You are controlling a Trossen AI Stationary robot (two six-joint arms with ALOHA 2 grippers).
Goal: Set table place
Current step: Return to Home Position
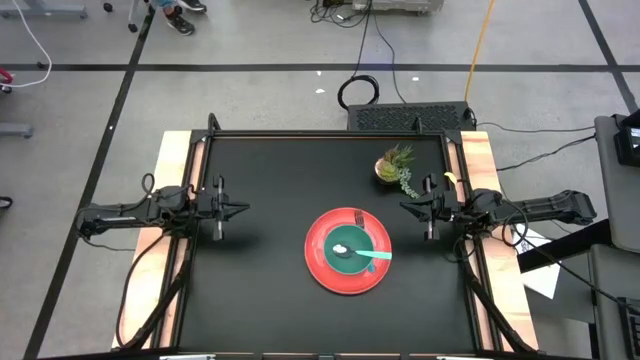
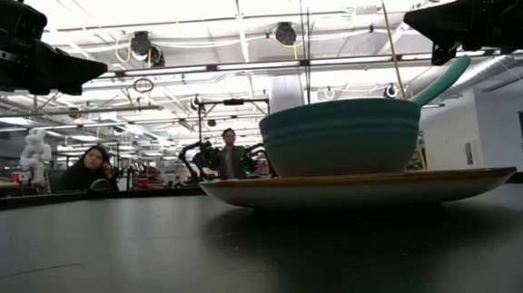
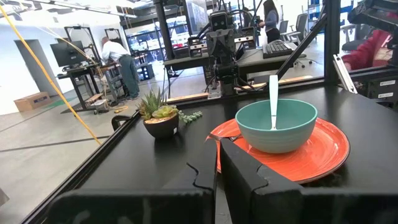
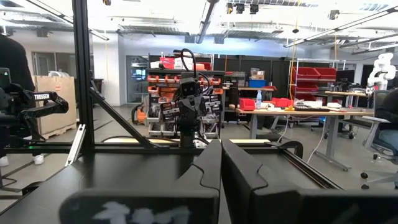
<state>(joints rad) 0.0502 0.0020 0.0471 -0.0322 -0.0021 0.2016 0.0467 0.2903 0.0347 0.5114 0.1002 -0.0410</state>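
A round red plate (image 1: 322, 268) lies on the black table (image 1: 260, 300), right of its middle. A teal bowl (image 1: 350, 236) stands on the plate, and it also shows in the left wrist view (image 3: 277, 127) and the low view (image 2: 343, 137). A spoon (image 1: 372, 254) with a teal handle lies in the bowl, its handle leaning over the rim. A metal utensil end (image 3: 225, 136) shows on the plate beside the bowl. My left gripper (image 1: 243, 210) hovers shut left of the plate. My right gripper (image 1: 404, 208) hovers shut right of the plate, level with its far half. Both are empty.
A small potted green plant (image 1: 395, 168) stands at the table's far right, close behind my right gripper; it also shows in the left wrist view (image 3: 163, 118). Wooden strips (image 1: 175, 180) run along the table's left and right sides. People sit in the room beyond (image 2: 88, 168).
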